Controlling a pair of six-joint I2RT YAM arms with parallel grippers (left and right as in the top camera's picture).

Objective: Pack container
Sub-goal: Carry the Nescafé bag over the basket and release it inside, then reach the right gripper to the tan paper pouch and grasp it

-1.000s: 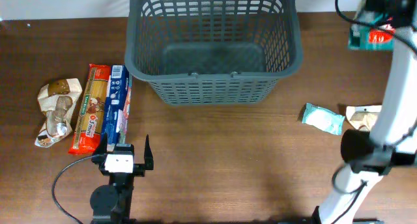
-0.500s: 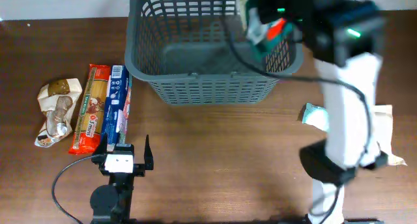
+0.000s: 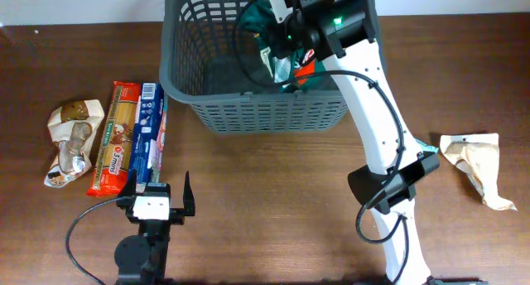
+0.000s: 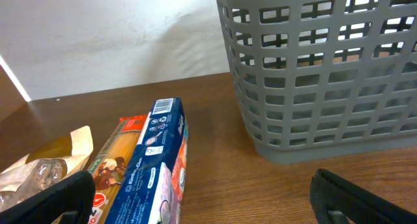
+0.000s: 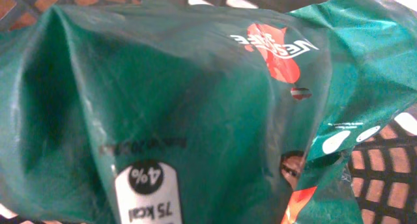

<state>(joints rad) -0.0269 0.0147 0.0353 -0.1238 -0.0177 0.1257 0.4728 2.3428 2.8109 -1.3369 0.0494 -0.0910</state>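
The dark grey basket [image 3: 248, 113] stands at the back middle of the table; its slotted wall also shows in the left wrist view [image 4: 313, 74]. My right gripper [image 3: 291, 55] is over the basket's right half, shut on a green snack packet [image 3: 258, 21] that hangs inside the rim. The packet [image 5: 163, 100] fills the right wrist view and hides the fingers; basket lattice [image 5: 384, 168] shows behind it. My left gripper [image 3: 159, 190] is open and empty near the front left; its dark fingertips [image 4: 45, 198] frame the blue packet and some bare table.
Left of the basket lie a red-orange pasta packet [image 3: 112, 136], a blue packet [image 3: 147, 132] and a crumpled brown bag [image 3: 70, 140]; the blue packet [image 4: 153, 165] lies just ahead of my left gripper. A crumpled beige bag [image 3: 474, 161] lies at the right edge.
My right arm has swung from the far right edge leftward to over the basket, carrying the green packet down into its opening. The left arm has not moved.
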